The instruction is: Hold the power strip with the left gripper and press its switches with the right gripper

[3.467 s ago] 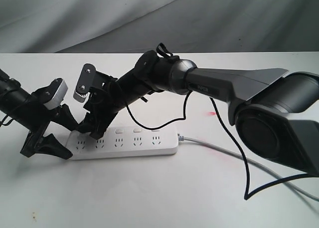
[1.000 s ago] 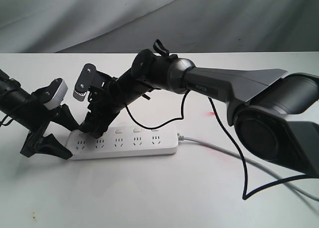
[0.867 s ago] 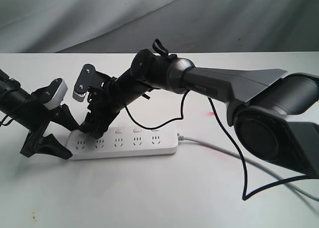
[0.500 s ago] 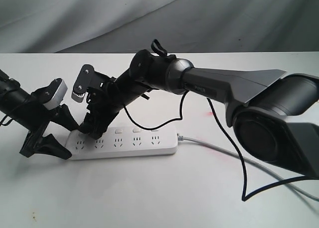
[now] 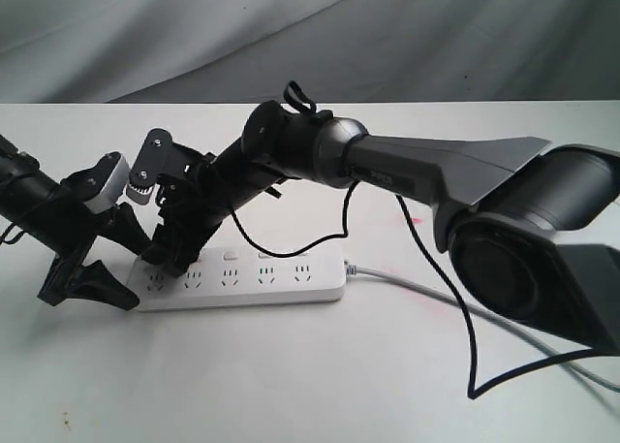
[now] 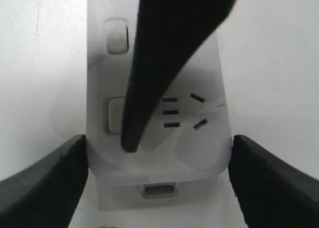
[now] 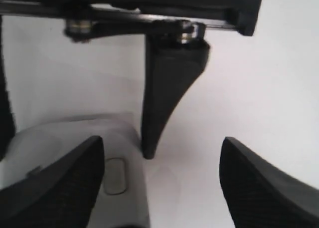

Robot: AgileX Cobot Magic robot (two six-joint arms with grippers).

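White hard plastic, the power strip (image 5: 271, 280) lay flat on the table (image 5: 291, 385) with one end between the fingers of the left claw (image 5: 142, 277). Left claw stood wide, one finger (image 6: 45, 183) against each long edge of the strip, so it read as clamped across the width. Right claw (image 5: 179, 259) was spread wide and held nothing, hanging over that same end, just ahead of the left claw's grip. One of its pointed fingers (image 6: 164, 63) aimed down with the tip right beside the end switch (image 6: 115, 115); contact could not be told. Next switch (image 6: 117, 36) sat further out, past that tip. Grey cord (image 5: 407, 286) left the far end, well apart from both claws. Handling, as a judgement: the strip looked light, stiff and smooth-sided, so it would likely skate or pivot on the table under a poke unless pinched. Best hold looked like the two long edges at the end, clear of the sockets (image 6: 179, 111) and switches, where the left claw sat. Switches looked small and shallow, so a press called for one fingertip, straight down and centred; an off-centre tip could slide onto the casing.
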